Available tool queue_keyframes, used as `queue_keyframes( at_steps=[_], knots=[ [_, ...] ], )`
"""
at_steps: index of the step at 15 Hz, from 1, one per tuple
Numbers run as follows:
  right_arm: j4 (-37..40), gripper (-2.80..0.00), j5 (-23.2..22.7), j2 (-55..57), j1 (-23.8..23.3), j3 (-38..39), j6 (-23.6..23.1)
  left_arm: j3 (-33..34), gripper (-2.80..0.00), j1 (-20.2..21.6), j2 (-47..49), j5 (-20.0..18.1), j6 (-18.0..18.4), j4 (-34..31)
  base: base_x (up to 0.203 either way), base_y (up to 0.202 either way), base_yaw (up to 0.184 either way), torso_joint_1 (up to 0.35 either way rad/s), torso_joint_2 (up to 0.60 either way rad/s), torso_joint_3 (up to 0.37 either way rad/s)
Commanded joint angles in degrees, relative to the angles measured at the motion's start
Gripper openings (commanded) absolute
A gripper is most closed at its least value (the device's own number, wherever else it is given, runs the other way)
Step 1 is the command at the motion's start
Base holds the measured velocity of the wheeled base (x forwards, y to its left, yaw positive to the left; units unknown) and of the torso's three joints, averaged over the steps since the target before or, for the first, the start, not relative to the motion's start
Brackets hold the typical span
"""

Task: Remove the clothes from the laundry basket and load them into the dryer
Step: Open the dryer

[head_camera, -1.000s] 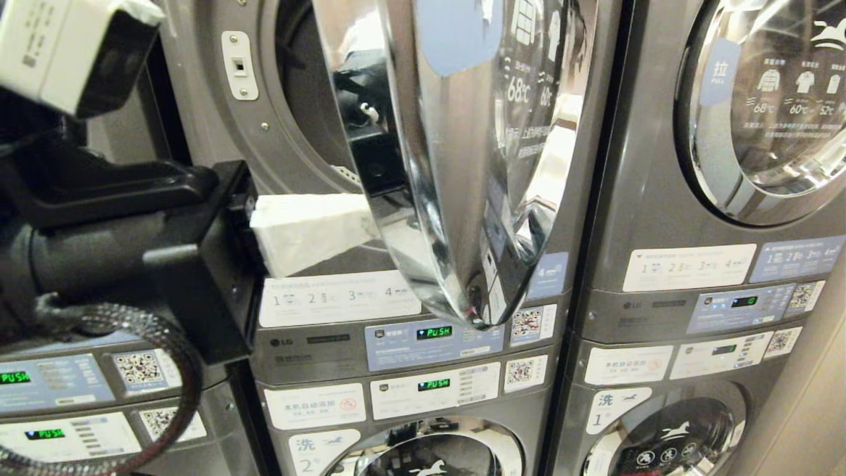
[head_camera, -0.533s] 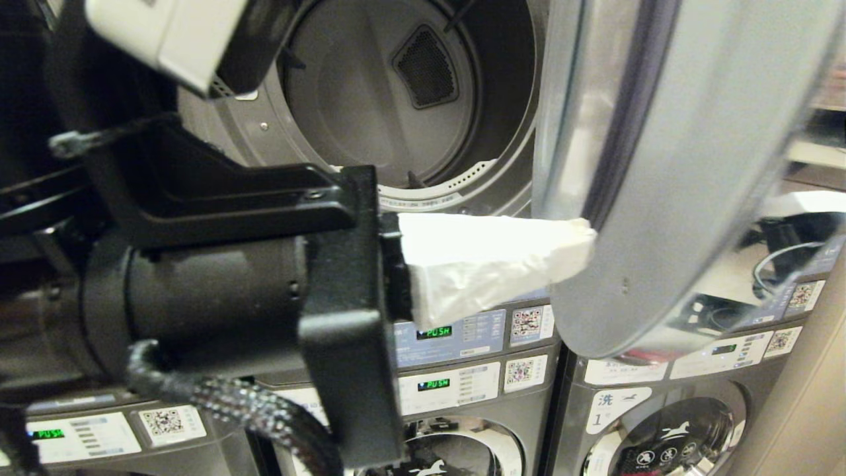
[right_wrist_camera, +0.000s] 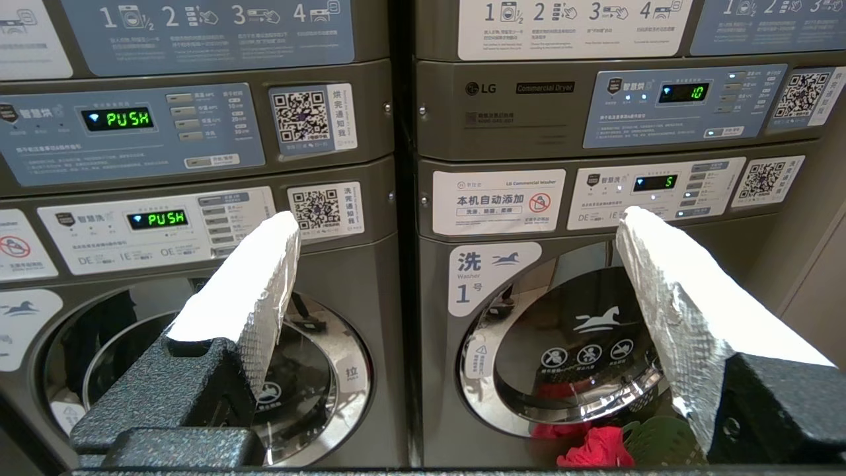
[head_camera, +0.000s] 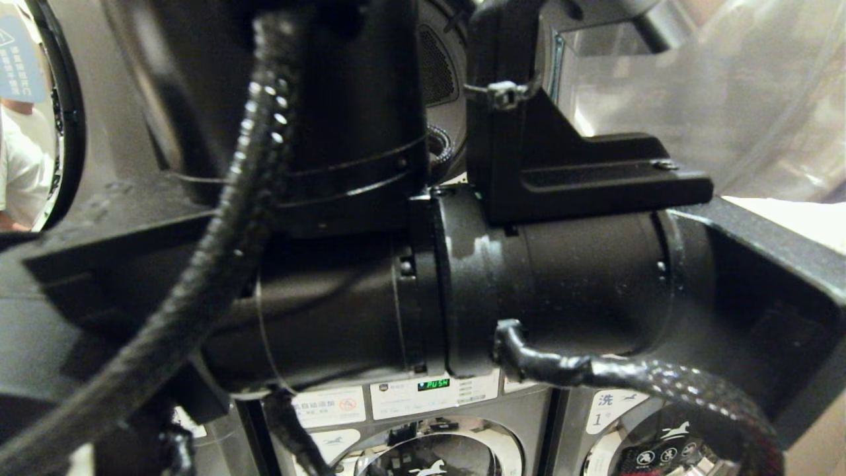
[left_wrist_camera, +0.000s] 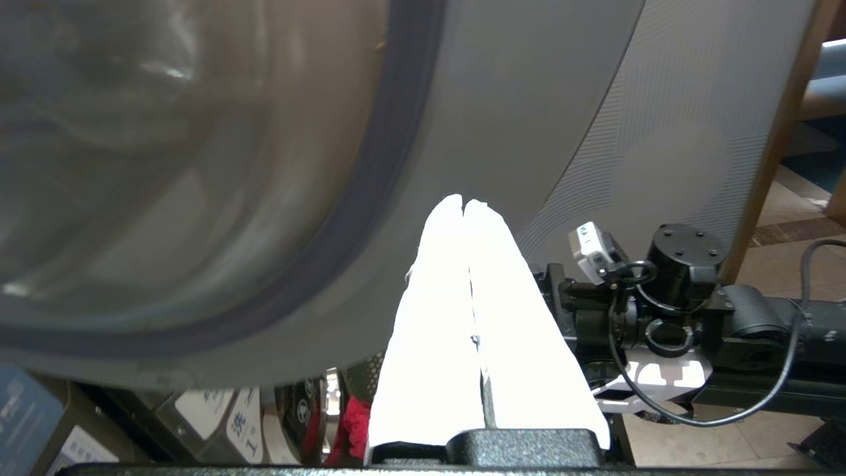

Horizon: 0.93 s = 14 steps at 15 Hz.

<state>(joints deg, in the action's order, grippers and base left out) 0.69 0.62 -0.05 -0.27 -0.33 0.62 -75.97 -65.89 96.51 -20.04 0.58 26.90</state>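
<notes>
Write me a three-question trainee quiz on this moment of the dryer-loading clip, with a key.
1. True or false: the left gripper holds a garment.
2. What word glows green on the left machine's panels in the right wrist view?
3. The right gripper is: A) open and empty, B) shut on red cloth, C) inside the drum.

Key: 1 false, its white fingers are pressed together, tips at the dryer door. 2 PUSH. 3 A.

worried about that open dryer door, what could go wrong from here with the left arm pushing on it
The left end effector is shut with only its tips against the curved dryer door, so it could slide off.

The left arm blocks most of the head view, hiding the drum.

The right end effector hangs open by the washers, unable to help.
</notes>
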Motion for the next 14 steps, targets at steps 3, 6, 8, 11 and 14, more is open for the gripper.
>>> queue_keyframes(
  at_steps=[3, 6, 8, 11, 14],
  knots=[
    [0.01, 0.00, -0.01, -0.04, 0.00, -0.02, -0.01, 4.90, -2.80, 0.15, -3.80, 3.89, -2.62, 0.17, 0.000, 0.000, 0.000, 0.000, 0.00, 0.000],
    [0.01, 0.00, 0.03, -0.02, 0.00, -0.02, -0.01, 12.75, -2.80, 4.07, -9.96, 6.34, -3.37, 0.15, 0.000, 0.000, 0.000, 0.000, 0.00, 0.000],
    [0.01, 0.00, -0.01, -0.04, 0.00, -0.02, -0.01, 16.87, -2.80, 8.42, -13.67, 6.64, -2.62, 0.04, 0.000, 0.000, 0.000, 0.000, 0.00, 0.000],
    [0.01, 0.00, -0.01, 0.04, 0.00, -0.02, -0.01, 24.24, -2.80, 17.40, -17.52, 6.83, -0.86, -0.32, 0.000, 0.000, 0.000, 0.000, 0.00, 0.000],
    [0.01, 0.00, 0.00, -0.04, 0.00, -0.02, -0.01, 31.66, -2.80, 32.15, -21.25, 6.70, -0.68, -0.11, 0.000, 0.000, 0.000, 0.000, 0.00, 0.000]
  ],
)
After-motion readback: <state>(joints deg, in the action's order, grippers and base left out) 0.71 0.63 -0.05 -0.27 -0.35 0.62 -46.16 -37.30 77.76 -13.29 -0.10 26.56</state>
